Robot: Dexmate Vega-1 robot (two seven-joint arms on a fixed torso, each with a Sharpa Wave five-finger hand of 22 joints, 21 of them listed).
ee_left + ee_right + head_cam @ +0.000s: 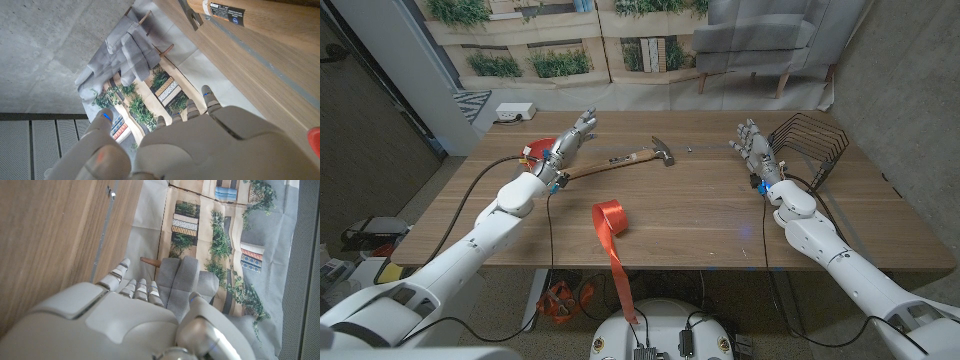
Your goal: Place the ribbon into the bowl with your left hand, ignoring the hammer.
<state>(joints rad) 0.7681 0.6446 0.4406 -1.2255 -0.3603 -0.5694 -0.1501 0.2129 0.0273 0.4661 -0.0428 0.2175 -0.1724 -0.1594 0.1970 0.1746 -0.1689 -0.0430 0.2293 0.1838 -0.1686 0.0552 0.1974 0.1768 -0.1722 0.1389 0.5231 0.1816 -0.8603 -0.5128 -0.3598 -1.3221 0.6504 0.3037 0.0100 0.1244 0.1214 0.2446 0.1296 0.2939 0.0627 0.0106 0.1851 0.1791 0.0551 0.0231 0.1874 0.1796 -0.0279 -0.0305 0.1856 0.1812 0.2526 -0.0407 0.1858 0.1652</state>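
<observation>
Nothing is done yet. The red ribbon [611,218] lies near the front of the table [710,215], and its tail hangs over the front edge. The left hand [568,140] is open and holds nothing, far back beside the hammer [623,159]. The right hand [754,147] is open too. I can see part of a red bowl behind the left hand. There is bare table around the ribbon for reaching.

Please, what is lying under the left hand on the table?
The left hand hovers open over the far left of the table. Beside it lies the hammer handle's end, and a red bowl peeks out behind, mostly covered.
</observation>
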